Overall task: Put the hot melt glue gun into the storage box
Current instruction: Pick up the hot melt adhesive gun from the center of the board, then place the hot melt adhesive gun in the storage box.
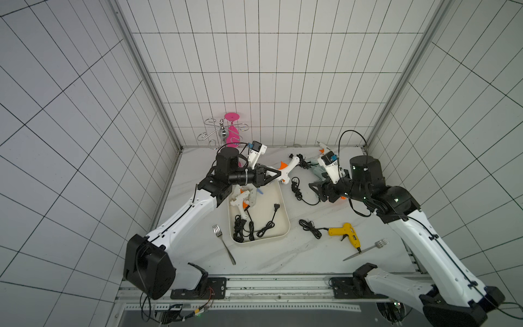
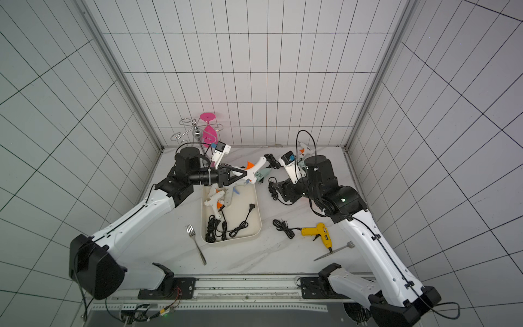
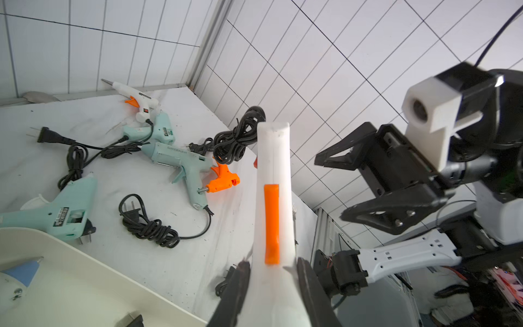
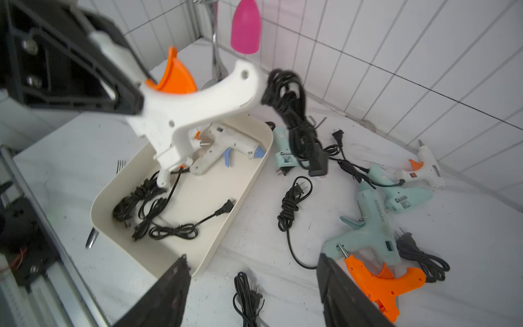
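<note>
While clamping glue gun (image 4: 203,102) in left end effector (image 1: 276,174) | carries toward right end effector for handover | right end effector (image 3: 329,188) open

Bright even light, soft shadows (right wrist view partly blurred).

In both top views the left arm (image 1: 240,177) covers the far end of the cream-white plastic storage box (image 1: 266,195) and parts of the white glue guns (image 1: 242,201) in it. In the right wrist view the orange glue gun (image 4: 387,283) sits partly behind a finger (image 4: 339,288) of the right end effector (image 4: 252,256), itself cut off by the picture's edge.
</note>
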`<state>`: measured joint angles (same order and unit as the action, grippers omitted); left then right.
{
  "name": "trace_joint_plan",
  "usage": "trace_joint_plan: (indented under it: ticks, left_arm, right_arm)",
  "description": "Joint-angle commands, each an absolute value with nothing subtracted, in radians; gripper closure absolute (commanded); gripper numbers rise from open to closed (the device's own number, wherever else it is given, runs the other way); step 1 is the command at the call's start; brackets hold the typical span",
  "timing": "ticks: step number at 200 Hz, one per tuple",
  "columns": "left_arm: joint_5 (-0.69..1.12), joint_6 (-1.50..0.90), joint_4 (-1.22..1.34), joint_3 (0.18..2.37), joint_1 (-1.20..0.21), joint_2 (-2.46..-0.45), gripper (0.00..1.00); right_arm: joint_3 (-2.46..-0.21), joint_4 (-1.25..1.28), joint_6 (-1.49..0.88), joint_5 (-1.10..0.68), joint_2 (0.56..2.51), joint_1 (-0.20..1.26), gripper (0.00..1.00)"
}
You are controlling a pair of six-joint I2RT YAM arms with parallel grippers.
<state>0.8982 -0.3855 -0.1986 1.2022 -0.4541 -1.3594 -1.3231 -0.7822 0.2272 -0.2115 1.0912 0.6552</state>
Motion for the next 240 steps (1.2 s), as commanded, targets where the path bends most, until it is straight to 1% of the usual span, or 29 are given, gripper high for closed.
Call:
trace_joint_plan:
  ticks: [1,20,35,57,77,99,125,144,174,221,240]
  left_arm:
    - [1.055,-0.262,-0.485,1.267,-0.461,-1.353,0.92]
    - [1.052,-0.172,-0.644,1.316,-0.468,-1.365,0.93]
    - [1.024,-0.123,-0.723,1.333,-0.471,-1.365,0.94]
    - [0.978,-0.072,-0.803,1.342,-0.475,-1.37,0.94]
    - [0.946,-0.036,-0.858,1.356,-0.483,-1.379,0.95]
    - [0.944,-0.01,-0.888,1.376,-0.498,-1.392,0.96]
    - [0.944,0.012,-0.911,1.395,-0.504,-1.414,0.97]
    - [0.952,0.021,-0.919,1.409,-0.505,-1.423,0.97]
    - [0.965,0.037,-0.943,1.425,-0.508,-1.442,0.97]
    - [0.963,0.063,-0.979,1.445,-0.523,-1.483,0.97]
    - [0.965,0.065,-0.976,1.452,-0.523,-1.483,0.97]
  right_arm:
    - [-1.328,-0.899,0.504,-0.146,1.118,0.777,0.27]
    - [-1.318,-0.858,0.583,-0.012,1.136,0.862,0.26]
    - [-1.315,-0.817,0.65,0.101,1.154,0.897,0.26]
    - [-1.309,-0.764,0.703,0.163,1.16,0.905,0.26]
    - [-1.294,-0.739,0.728,0.147,1.155,0.905,0.26]
    - [-1.293,-0.738,0.738,0.08,1.174,0.906,0.27]
    - [-1.324,-0.766,0.736,-0.003,1.219,0.911,0.33]
    - [-1.339,-0.792,0.738,-0.031,1.253,0.913,0.38]
    - [-1.312,-0.745,0.751,-0.018,1.256,0.923,0.42]
    - [-1.266,-0.624,0.773,0.057,1.253,0.953,0.43]
    - [-1.255,-0.624,0.773,0.057,1.259,0.958,0.52]
